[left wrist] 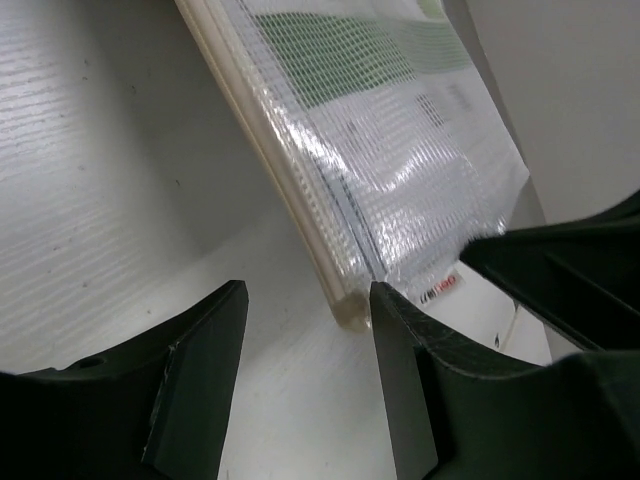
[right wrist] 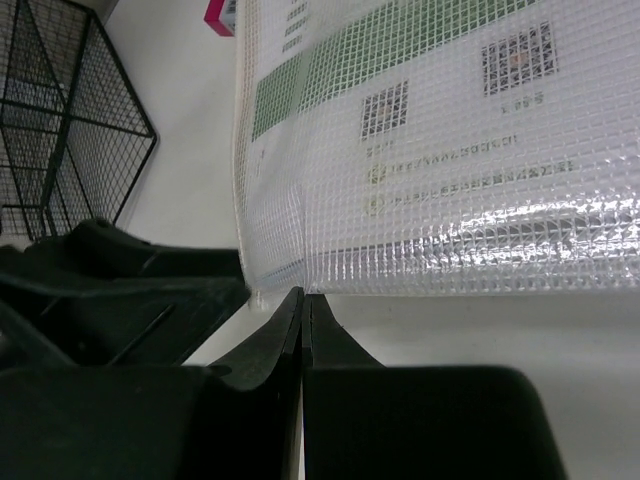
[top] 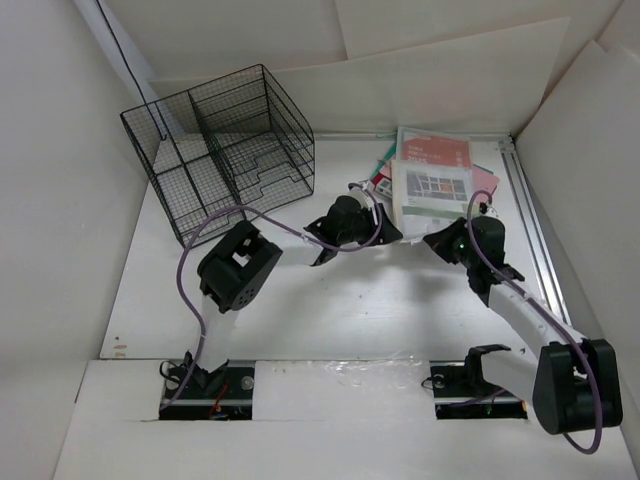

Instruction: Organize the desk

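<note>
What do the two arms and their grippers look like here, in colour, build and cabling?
The left arm and right arm match: bulky black joint housings, white links, a purple cable looping along each. The left gripper and right gripper have matte black, tapering fingers.

On desk [top: 330,310]: mesh pouch [top: 432,195] is held tilted up in front of pile of papers [top: 482,180], right of centre; wire basket [top: 225,150] stands far left, apart.

the mesh pouch [right wrist: 440,140] runs off the right wrist view's top edge, its print too blurred to read.
</note>
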`<state>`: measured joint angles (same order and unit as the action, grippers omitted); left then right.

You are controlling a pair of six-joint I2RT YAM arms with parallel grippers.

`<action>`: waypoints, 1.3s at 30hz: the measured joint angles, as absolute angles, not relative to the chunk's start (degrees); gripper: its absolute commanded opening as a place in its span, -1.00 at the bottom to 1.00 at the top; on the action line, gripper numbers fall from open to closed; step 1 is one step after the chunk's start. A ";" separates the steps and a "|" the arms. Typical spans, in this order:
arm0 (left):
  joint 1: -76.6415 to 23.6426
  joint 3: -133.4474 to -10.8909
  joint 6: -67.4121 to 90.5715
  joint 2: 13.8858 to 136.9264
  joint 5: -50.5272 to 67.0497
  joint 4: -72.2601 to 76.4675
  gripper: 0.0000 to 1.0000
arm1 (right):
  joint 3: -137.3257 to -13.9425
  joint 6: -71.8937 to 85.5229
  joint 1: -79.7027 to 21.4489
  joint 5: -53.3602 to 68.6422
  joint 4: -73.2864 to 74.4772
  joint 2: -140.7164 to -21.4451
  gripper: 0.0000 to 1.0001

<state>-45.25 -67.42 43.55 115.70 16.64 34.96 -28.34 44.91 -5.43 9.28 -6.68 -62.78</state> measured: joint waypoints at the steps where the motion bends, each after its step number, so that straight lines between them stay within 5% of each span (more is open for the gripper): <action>1: -45.25 -68.18 43.72 116.66 16.71 34.98 -0.03 | -28.23 44.62 -5.67 9.43 -6.17 -62.17 -1.00; 20: -45.25 -75.92 49.93 127.76 20.99 42.70 0.05 | -25.30 41.47 -7.64 10.55 -2.74 -60.34 -1.00; 30: -45.25 -76.60 51.09 128.73 22.02 46.33 0.29 | -25.28 40.27 -8.34 10.94 2.35 -54.06 -1.00; 39: -45.23 -77.49 53.60 131.68 24.25 50.81 0.04 | -25.28 38.70 -8.34 11.68 4.16 -55.64 -1.00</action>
